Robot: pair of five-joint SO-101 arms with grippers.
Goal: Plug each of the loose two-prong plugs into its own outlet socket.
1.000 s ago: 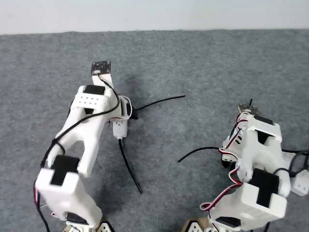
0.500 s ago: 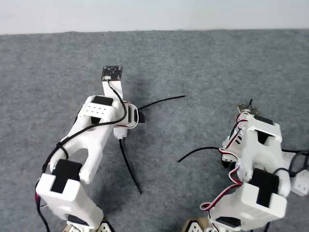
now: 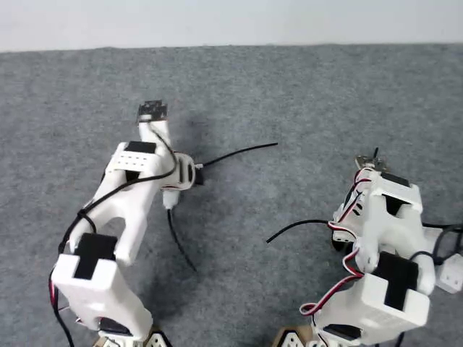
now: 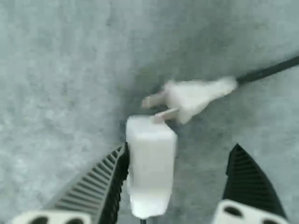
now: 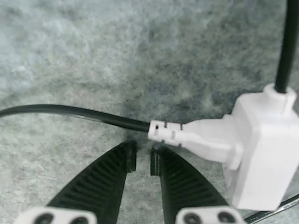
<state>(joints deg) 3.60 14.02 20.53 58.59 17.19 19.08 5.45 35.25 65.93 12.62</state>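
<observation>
Grey felt across the whole bench, pale wall past its far edge.

At the left gripper: spread wide, clamped on nothing, straddling a white socket block that rests against one finger, the other finger well apart. Just beyond the block's face, a loose white plug, lying skewed, its two prongs touching or nearly touching that face but not visibly entered; too blurred to tell more. Black cord trailing from the plug's back. Outward in the high view, left arm hanging over this pair, left of the bench's middle.

At the right gripper: all but closed, a sliver of gap, empty, hovering just beside a second plug seated in its own socket toward the right edge.

Looks like the second mating, partway: right pair done, left pair pending. Calls next for squaring the prongs to the slots, steadying the block, then pushing straight in.

Plug body small, smooth, tapered toward the cord; likely to swivel on that stiff lead when nudged.
</observation>
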